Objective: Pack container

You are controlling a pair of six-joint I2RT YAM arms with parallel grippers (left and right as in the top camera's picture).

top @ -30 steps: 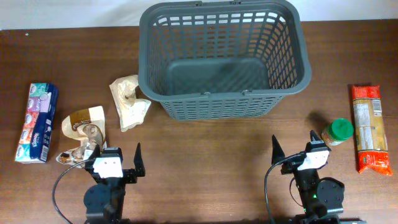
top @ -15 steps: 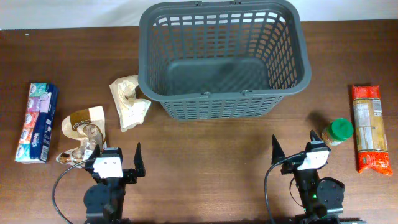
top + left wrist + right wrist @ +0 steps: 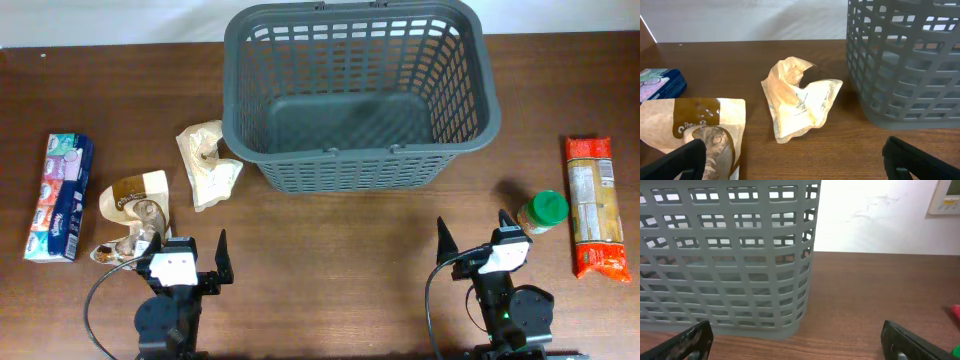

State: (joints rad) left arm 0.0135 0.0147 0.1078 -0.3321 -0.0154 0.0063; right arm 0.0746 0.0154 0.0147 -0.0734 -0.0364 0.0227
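A: Entry. Where does the container (image 3: 350,170) stand?

B: Upright at the far middle of the worktop (image 3: 330,250). Base is bare, nothing packed.

A: Tools?

B: Left tool (image 3: 190,245) sits at the near edge, fingers spread wide, nothing between them. Right tool (image 3: 472,235) is the same: wide open and empty. Both are well apart from the container.

A: Stock to pack?

B: On the left, a tissue pack (image 3: 58,197) lies furthest out. A brown-and-cream bag (image 3: 135,200) lies just beside the left tool. A crumpled pale bag (image 3: 205,165) sits near the container's left front corner. On the right, a green-lidded jar (image 3: 542,212) stands just beside the right tool, with a red-orange packet (image 3: 592,207) lying beyond it.

A: Step in hand?

B: My judgement is the very start: first pick not yet begun, no item chosen.

A: What does the next move call for?

B: Probably one arm goes to its nearest item. The jar looks the simplest, being rigid and upright, so the tool can close across its body below the lid. The bags are soft and lie flat, so they would need a low approach and a pinch on a raised fold. Any item must then be lifted over the tall lattice wall before release.
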